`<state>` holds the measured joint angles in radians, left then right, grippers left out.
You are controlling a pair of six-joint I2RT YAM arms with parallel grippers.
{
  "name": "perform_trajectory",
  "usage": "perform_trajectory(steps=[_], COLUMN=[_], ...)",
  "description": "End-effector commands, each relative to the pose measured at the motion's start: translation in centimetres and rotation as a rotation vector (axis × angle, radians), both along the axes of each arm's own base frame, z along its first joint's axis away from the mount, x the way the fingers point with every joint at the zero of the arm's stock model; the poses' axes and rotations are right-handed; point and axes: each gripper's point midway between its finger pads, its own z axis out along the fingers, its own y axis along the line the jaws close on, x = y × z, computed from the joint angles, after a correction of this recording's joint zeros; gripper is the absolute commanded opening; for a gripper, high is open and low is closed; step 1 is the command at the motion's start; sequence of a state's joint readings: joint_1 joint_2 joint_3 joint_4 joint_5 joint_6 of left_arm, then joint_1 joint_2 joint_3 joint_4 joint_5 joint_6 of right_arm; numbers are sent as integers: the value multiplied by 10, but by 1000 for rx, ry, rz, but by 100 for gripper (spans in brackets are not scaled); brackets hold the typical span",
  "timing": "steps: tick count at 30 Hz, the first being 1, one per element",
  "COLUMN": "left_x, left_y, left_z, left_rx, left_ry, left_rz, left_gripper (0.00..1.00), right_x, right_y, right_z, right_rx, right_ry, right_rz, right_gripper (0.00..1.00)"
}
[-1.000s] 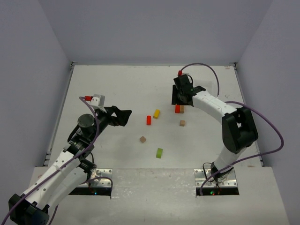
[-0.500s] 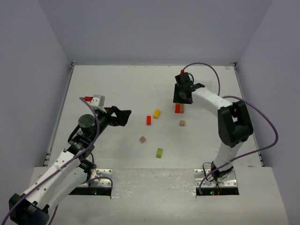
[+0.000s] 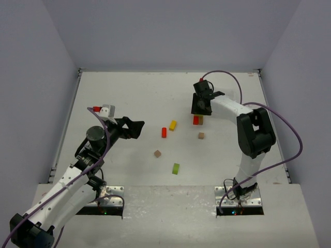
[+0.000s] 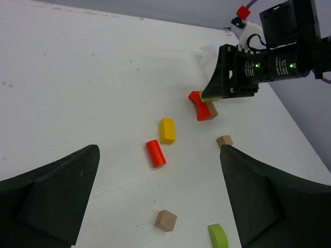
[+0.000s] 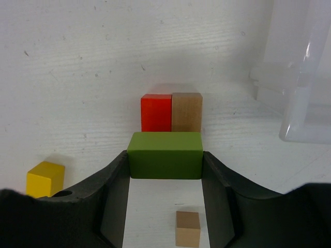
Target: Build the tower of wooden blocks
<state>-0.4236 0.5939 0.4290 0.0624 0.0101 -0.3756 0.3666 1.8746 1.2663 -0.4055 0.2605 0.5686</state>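
Right wrist view, centre: right gripper (image 5: 165,166), nudged slightly since a second ago, clamps a green block (image 5: 165,153) over the red block (image 5: 156,112) and brown block (image 5: 186,111), near placing; left gripper (image 4: 159,150) gapes empty

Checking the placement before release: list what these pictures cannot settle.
Top external: the right pincer covers the green block.
Right wrist: unclear whether that block touches the red block and brown block.
Right wrist: the clear tray is cut off by the right edge.

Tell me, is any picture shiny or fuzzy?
Right wrist view: glare streaks on the clear plastic tray, green block sharp. Left wrist view: the left gripper's fingers are dark with little detail, yellow block crisp. Top external view: even light, faint shadows.
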Motion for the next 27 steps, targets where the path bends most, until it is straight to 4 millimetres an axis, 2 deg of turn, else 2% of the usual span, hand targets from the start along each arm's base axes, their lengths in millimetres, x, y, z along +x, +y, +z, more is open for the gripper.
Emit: perform_trajectory(steps=[1,27], left_x=[1,-1], left_y=[2,2], left_z=[13,16], left_rx=[-29,-30], left_ry=[-39,-47], left_rz=[13,3], left_gripper=[100,100], right_x=[21,15], right_y=[4,3], right_z=[14,2], right_rx=[29,50], right_ry=[-59,11], right_rz=[-13,-31], right_gripper=[23,28])
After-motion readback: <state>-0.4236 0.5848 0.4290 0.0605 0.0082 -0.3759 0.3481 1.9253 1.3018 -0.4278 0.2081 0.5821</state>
